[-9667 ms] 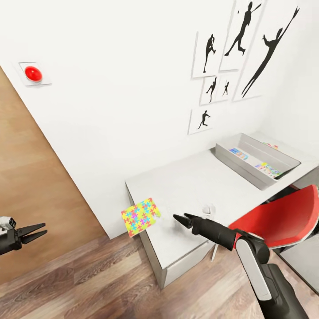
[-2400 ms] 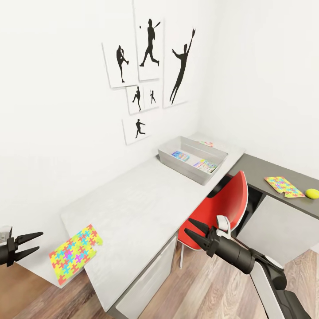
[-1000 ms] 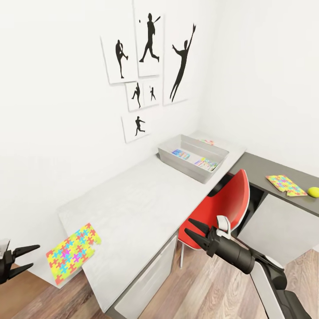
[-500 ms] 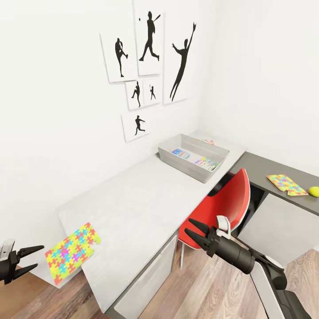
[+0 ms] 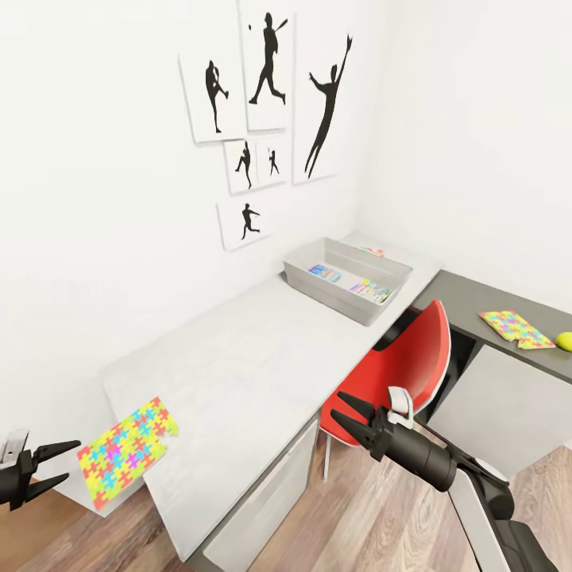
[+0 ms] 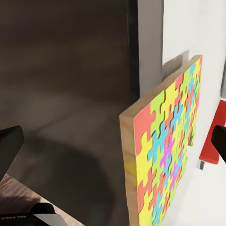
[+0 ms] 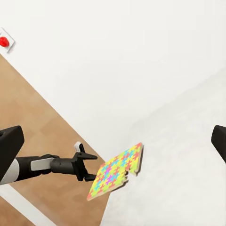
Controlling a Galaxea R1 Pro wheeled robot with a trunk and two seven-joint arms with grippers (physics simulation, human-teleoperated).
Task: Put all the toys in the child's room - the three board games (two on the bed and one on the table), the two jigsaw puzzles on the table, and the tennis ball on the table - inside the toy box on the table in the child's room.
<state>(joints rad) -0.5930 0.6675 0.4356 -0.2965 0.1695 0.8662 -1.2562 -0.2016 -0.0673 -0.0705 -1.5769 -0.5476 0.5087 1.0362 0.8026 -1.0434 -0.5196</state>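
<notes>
One jigsaw puzzle point(image 5: 127, 453) lies on the near left corner of the table point(image 5: 238, 357), hanging over its edge. My left gripper point(image 5: 70, 461) is open right at that overhanging edge; the left wrist view shows the puzzle point(image 6: 165, 155) edge-on ahead of the spread fingers point(image 6: 10, 146). My right gripper point(image 5: 336, 404) hangs open and empty in front of the chair; its wrist view shows the puzzle point(image 7: 115, 172) and left gripper point(image 7: 94, 167). The toy box point(image 5: 334, 300) holds board games point(image 5: 324, 272). A second puzzle point(image 5: 515, 328) and the tennis ball point(image 5: 565, 341) lie on the dark section.
A red chair point(image 5: 397, 365) stands tucked under the desk between my right arm and the toy box. Baseball silhouette pictures point(image 5: 270, 71) hang on the white wall. Wood floor point(image 5: 373, 516) lies below. A red wall button point(image 7: 4, 41) appears in the right wrist view.
The view has swung right along the desk since the oldest frame. Over the last second my left gripper has crept closer to the puzzle's overhanging edge. The right arm has stayed still.
</notes>
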